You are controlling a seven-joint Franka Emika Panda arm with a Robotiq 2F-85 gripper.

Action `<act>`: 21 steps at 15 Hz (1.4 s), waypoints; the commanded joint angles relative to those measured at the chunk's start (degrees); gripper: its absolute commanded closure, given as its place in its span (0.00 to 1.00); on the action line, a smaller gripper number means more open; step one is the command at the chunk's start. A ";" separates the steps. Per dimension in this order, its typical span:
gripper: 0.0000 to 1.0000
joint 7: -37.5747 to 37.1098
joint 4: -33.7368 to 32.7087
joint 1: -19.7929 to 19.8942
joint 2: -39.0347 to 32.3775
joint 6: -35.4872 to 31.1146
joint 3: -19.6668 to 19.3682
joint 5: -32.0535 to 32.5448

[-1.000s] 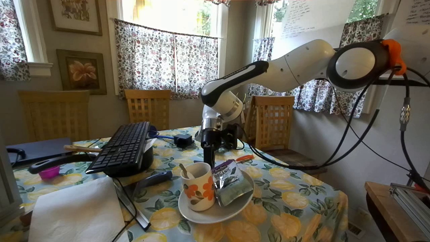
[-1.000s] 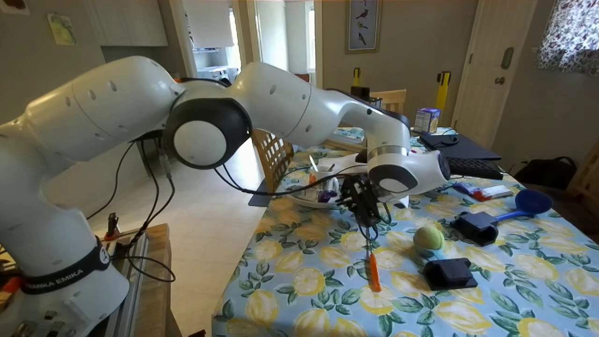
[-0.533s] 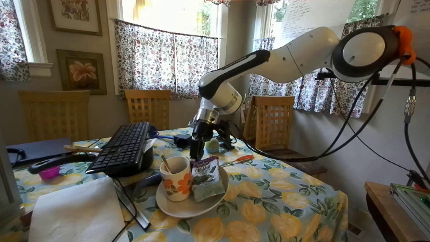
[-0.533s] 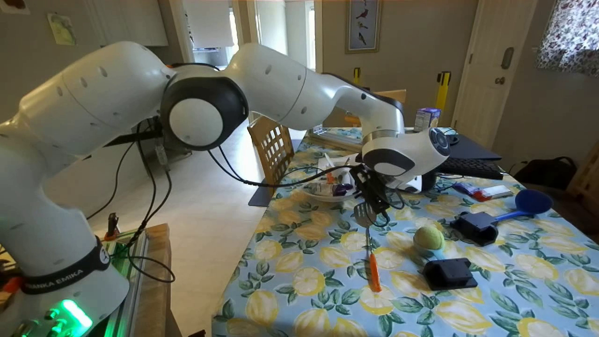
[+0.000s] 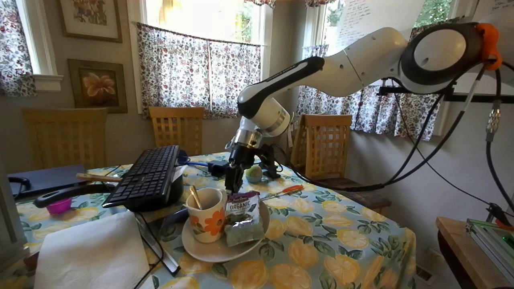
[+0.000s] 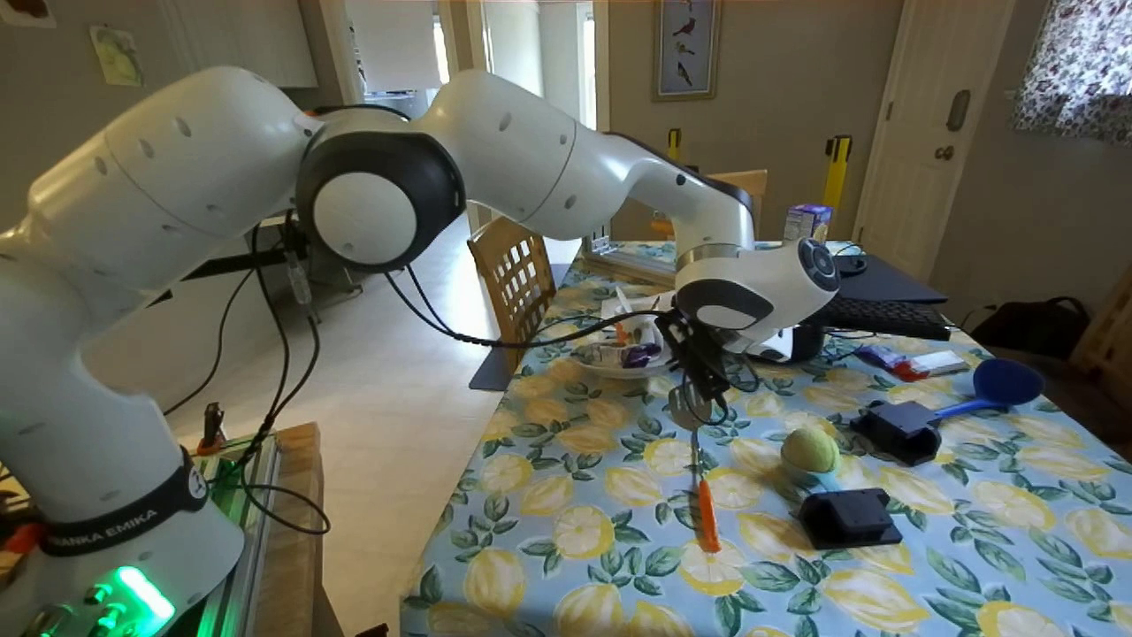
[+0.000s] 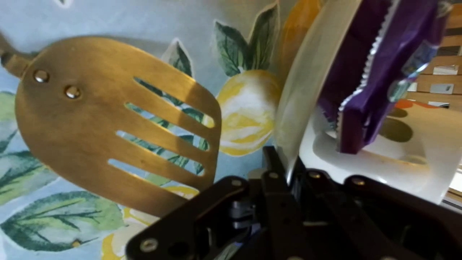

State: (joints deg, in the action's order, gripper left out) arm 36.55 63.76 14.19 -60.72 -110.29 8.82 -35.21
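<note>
My gripper (image 7: 284, 159) is shut on the near rim of a white plate (image 7: 301, 90), one finger on each side of the edge. In both exterior views the black gripper (image 5: 233, 186) points down at the plate's side. A white mug with orange flowers (image 5: 209, 220) stands on the plate, a spoon (image 5: 195, 197) leaning inside it. Beside the mug leans a purple and green snack packet (image 5: 243, 218), its purple end (image 7: 389, 83) close to the fingers in the wrist view. I cannot tell whether the plate is off the table.
A slotted spatula (image 7: 108, 119) with an orange handle (image 6: 707, 518) lies beside the gripper. A keyboard (image 5: 146, 174) rests across a black pan. Also on the table are a paper sheet (image 5: 94, 253), a tennis ball (image 6: 809, 449), a black block (image 6: 849, 520) and a blue ladle (image 6: 1008, 382).
Gripper, plate, mug and packet have shifted together, leftward in an exterior view. The arm's elbow has risen. More of the spatula's head shows, and green lights have come on at the base.
</note>
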 commanded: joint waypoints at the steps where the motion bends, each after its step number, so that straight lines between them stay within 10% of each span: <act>1: 0.98 0.16 2.80 0.93 0.77 -2.78 1.26 0.33; 21: 0.98 -4.74 1.37 8.19 -0.50 -5.51 1.71 -5.88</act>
State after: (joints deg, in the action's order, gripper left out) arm 34.44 64.47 21.59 -61.39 -113.25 9.99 -38.52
